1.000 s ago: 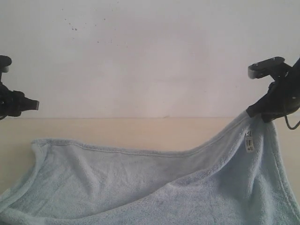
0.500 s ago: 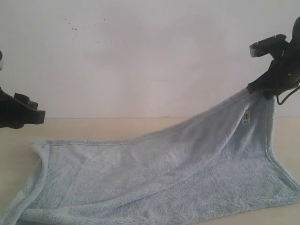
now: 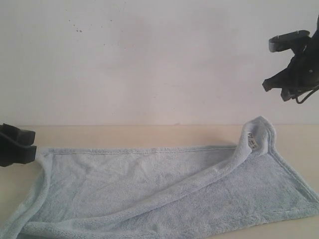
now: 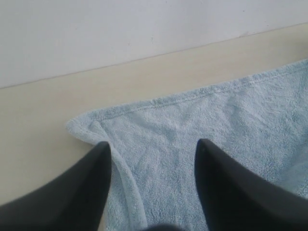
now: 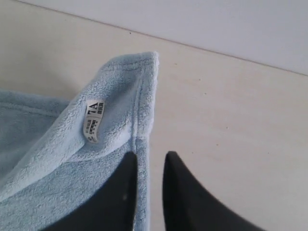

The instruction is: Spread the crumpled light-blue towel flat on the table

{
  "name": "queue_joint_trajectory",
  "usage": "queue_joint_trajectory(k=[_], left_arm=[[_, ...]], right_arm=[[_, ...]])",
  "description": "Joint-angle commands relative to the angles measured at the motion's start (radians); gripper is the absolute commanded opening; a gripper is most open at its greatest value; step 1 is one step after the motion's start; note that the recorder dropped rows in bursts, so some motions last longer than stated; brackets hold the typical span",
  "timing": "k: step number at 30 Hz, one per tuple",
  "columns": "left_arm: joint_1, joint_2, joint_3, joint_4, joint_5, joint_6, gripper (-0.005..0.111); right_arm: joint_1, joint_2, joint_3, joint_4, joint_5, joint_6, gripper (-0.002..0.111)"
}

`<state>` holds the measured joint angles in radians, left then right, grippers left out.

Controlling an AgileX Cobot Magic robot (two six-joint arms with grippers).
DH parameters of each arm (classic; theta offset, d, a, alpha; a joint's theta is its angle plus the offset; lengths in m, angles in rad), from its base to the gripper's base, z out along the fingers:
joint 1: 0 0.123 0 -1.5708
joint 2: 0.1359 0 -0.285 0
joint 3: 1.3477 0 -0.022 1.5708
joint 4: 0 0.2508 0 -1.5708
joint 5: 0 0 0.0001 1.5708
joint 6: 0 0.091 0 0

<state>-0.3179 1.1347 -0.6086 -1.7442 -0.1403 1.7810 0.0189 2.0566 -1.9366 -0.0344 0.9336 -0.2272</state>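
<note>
White wall (image 3: 149, 59) at the back, pale beige counter (image 3: 124, 133) below it, and the light-blue towel (image 3: 164, 194) lies on that counter, mostly opened out. From the exterior camera I see its far hem running nearly straight across, while the near left part is rolled into a long fold. Its far right corner is turned over into a small upright hump, with the white label (image 3: 250, 141) showing on it.

My left claw (image 4: 154, 146) hangs high above the counter, near the towel's far left corner. On its wrist camera the two fingers (image 4: 86, 192) stand wide apart over the cloth with nothing pinched between them. They do not touch the towel.

My right claw (image 5: 150, 156) hangs high above the folded right corner, well apart from it. Its fingers show only a slim gap and grasp nothing; the towel and label lie on the counter beneath them.
</note>
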Motion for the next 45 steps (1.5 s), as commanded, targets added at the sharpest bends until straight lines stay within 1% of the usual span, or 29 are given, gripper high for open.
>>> queue_joint_trajectory(k=[1,4,7,11,17,21,28,40,45], left_arm=[[-0.006,-0.007,0.015,0.0,0.02,-0.017,0.05],[-0.006,-0.007,0.017,0.0,0.024,-0.017,0.05],[-0.006,-0.007,0.017,0.0,0.042,-0.017,0.05],[-0.006,-0.007,0.017,0.0,0.058,-0.017,0.05],[-0.006,-0.007,0.017,0.0,0.058,-0.017,0.05],[-0.006,-0.007,0.017,0.0,0.058,-0.028,0.049],[-0.006,-0.007,0.017,0.0,0.058,-0.028,0.049],[-0.006,-0.007,0.017,0.0,0.058,-0.028,0.049],[-0.006,-0.007,0.017,0.0,0.057,-0.028,0.049]], right_arm=[[-0.009,-0.036,0.008,0.002,0.047,-0.025,0.0],[-0.009,-0.045,0.076,0.002,0.078,-0.042,0.0],[-0.009,-0.042,0.202,-0.029,0.1,-0.061,0.0],[-0.009,-0.042,0.364,-0.077,0.048,-0.047,0.0],[-0.009,-0.042,0.52,-0.083,-0.072,-0.043,0.0],[-0.009,-0.042,0.566,-0.081,-0.145,-0.043,0.0],[-0.009,-0.035,0.612,-0.081,-0.218,-0.051,0.0],[-0.009,0.04,0.613,-0.084,-0.246,-0.063,0.0],[-0.009,0.057,0.634,-0.111,-0.206,-0.057,0.0]])
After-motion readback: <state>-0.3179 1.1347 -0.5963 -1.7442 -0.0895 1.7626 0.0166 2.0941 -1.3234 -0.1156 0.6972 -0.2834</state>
